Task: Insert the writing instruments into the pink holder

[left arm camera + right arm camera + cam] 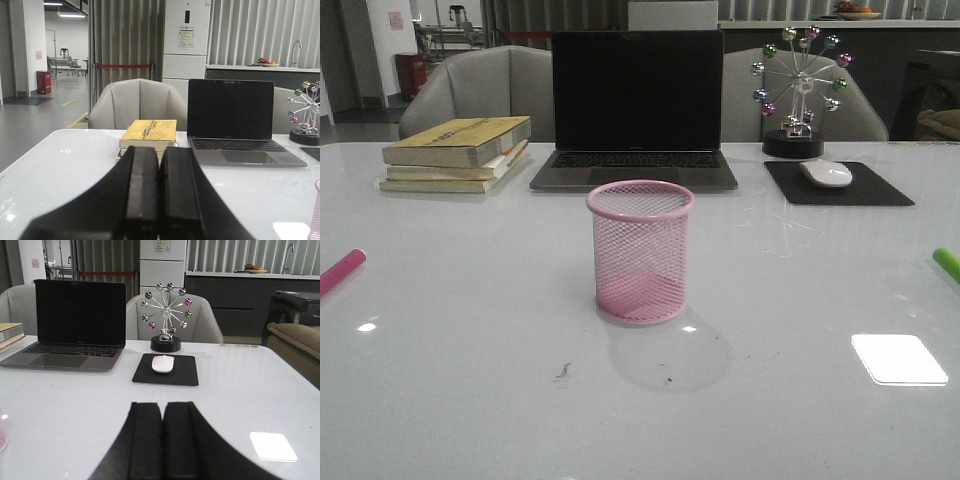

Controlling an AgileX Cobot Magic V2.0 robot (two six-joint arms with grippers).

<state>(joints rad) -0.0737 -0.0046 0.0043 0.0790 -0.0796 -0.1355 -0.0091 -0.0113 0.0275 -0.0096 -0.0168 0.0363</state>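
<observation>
Nothing is inserted yet. The pink holder (640, 252) is seen upright and empty at table centre, in front of the laptop (635, 108). The magenta marker (341, 271) is lying at the far left table edge, the lime green marker (947, 264) at the far right edge, both only partly in frame and well apart from the holder. Both pickups and both insertions are judged still to be done.

The left gripper (159, 192) is shown with its fingers pressed together, nothing between them, held well above the table and facing the stack of books (148, 135). The right gripper (163, 440) is likewise closed and empty, aimed toward the mouse (163, 364) on its pad. Neither arm is visible in the front view.
</observation>
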